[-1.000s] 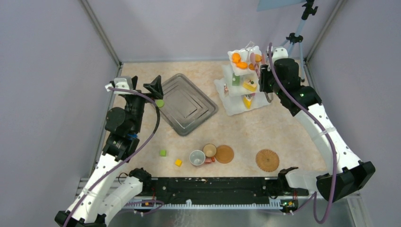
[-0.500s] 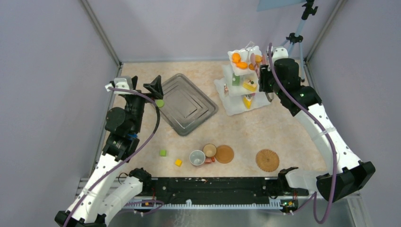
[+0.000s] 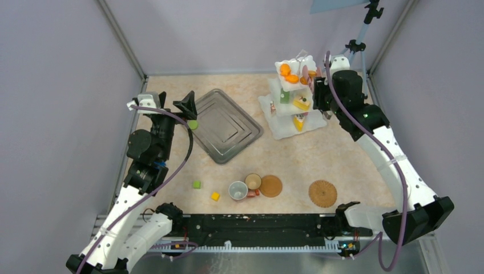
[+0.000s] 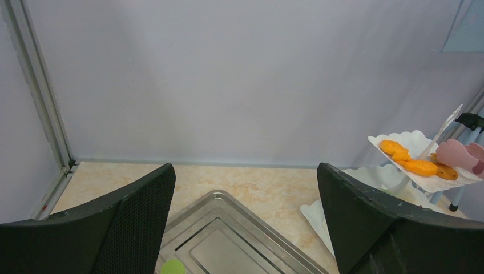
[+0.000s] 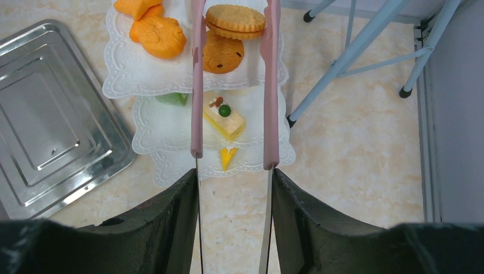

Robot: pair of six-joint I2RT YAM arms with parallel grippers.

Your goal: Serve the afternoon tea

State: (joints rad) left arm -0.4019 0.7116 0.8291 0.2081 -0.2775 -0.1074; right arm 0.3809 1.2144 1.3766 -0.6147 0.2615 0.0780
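Note:
The white three-tier stand (image 3: 275, 107) stands at the back right and holds orange pastries (image 3: 288, 74), a yellow cake piece (image 5: 225, 120) and a yellow wedge (image 5: 227, 157). My right gripper (image 3: 321, 94) is beside its top tier, part open with pink tongs (image 5: 197, 85) between its fingers. The tong arms reach over the top tier (image 5: 142, 85) on either side of a round sandwich cookie (image 5: 235, 18). Two cups (image 3: 238, 190) (image 3: 253, 181) and two brown woven mats (image 3: 271, 186) (image 3: 323, 193) lie near the front. My left gripper (image 4: 245, 217) is open and empty over the left edge of the steel tray.
A grey steel tray (image 3: 225, 125) lies at the back centre with a green ball (image 3: 193, 124) at its left rim. A green cube (image 3: 196, 184) and a yellow cube (image 3: 215, 196) lie at the front left. A tripod (image 3: 357, 45) stands behind the stand.
My right gripper with the tongs has opened slightly at the top tier. The left arm has not moved.

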